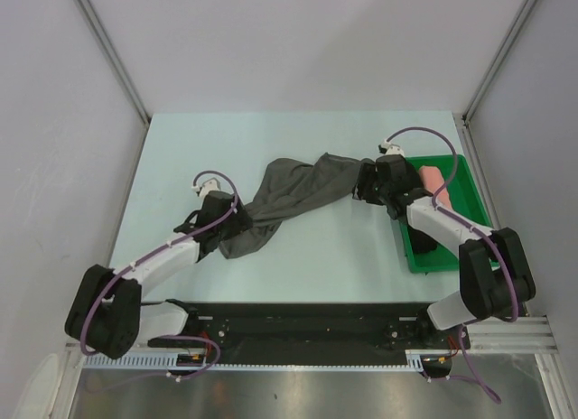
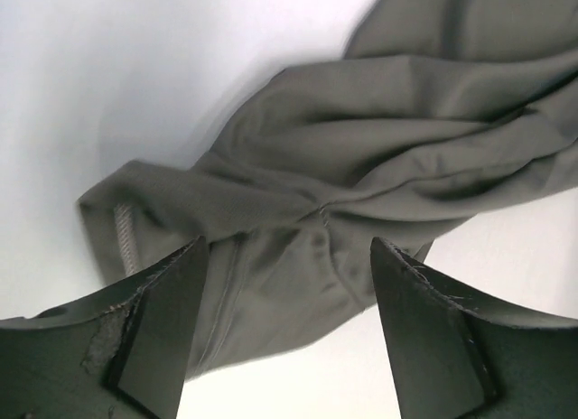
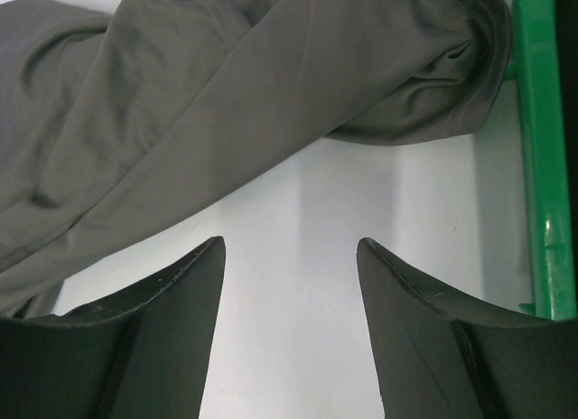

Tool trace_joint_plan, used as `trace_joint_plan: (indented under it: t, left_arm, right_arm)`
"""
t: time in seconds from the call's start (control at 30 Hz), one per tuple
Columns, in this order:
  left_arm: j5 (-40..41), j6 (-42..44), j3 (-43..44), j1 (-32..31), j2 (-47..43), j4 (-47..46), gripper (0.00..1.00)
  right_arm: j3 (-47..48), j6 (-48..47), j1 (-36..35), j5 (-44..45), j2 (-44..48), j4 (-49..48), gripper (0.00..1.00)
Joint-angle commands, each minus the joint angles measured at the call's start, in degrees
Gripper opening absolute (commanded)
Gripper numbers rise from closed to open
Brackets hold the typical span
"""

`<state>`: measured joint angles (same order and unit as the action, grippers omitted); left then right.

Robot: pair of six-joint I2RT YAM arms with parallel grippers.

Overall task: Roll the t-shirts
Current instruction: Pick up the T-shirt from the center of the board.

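Top external view: I see the grey t-shirt (image 1: 298, 195) lying crumpled, stretched diagonally across the tabletop (image 1: 316, 256) between both arms. My left fingers (image 2: 163, 329) stand wide over its near-left end. My right fingers (image 3: 172, 320) stand wide over bare tabletop beside its far end, near the green tray (image 1: 432, 263).

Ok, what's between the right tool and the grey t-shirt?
Just bare pale tabletop, shown in the right wrist view; the open right tool sits short of the grey t-shirt.
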<state>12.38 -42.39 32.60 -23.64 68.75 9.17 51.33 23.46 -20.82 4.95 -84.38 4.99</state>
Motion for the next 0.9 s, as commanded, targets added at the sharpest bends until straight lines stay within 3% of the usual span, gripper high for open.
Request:
trace_joint_plan:
  t: [0.0, 0.13, 0.23, 0.27, 0.33, 0.53, 0.67, 0.87]
  left_arm:
    - [-1.5, -2.4, 0.6, -0.4, 6.8, -10.6, 0.75]
    - [0.4, -3.7, 2.6, -0.5, 12.2, -11.5, 0.66]
    - [4.4, -4.5, 4.4, -0.6, 13.0, -8.0, 0.42]
    - [6.0, -5.4, 5.1, -0.6, 12.6, -6.2, 0.18]
    - [11.2, -5.9, 7.5, -0.5, 10.4, -0.5, 0.03]
    - [21.4, -3.9, 13.8, 1.4, 0.3, 13.6, 0.0]
    - [20.9, 0.0, 11.4, 3.4, -10.5, 15.3, 0.0]
    - [17.6, 3.2, 7.5, 6.5, -17.6, 15.2, 0.0]
  right_arm:
    - [0.0, -0.6, 1.6, -1.2, -1.6, -3.7, 0.65]
    - [0.0, -0.1, 3.6, -1.8, -2.8, -6.1, 0.65]
    - [0.0, 0.4, 5.2, -1.5, -3.9, -8.0, 0.65]
    - [0.0, 0.5, 5.4, -1.6, -4.3, -8.5, 0.65]
    - [0.3, 0.9, 6.1, -1.4, -5.2, -9.6, 0.65]
    - [2.5, 1.6, 6.7, -0.6, -9.0, -10.1, 0.65]
    - [3.8, 1.3, 4.4, 1.2, -10.5, -11.0, 0.64]
    - [6.9, 1.5, 1.7, -0.9, -15.5, -12.9, 0.65]
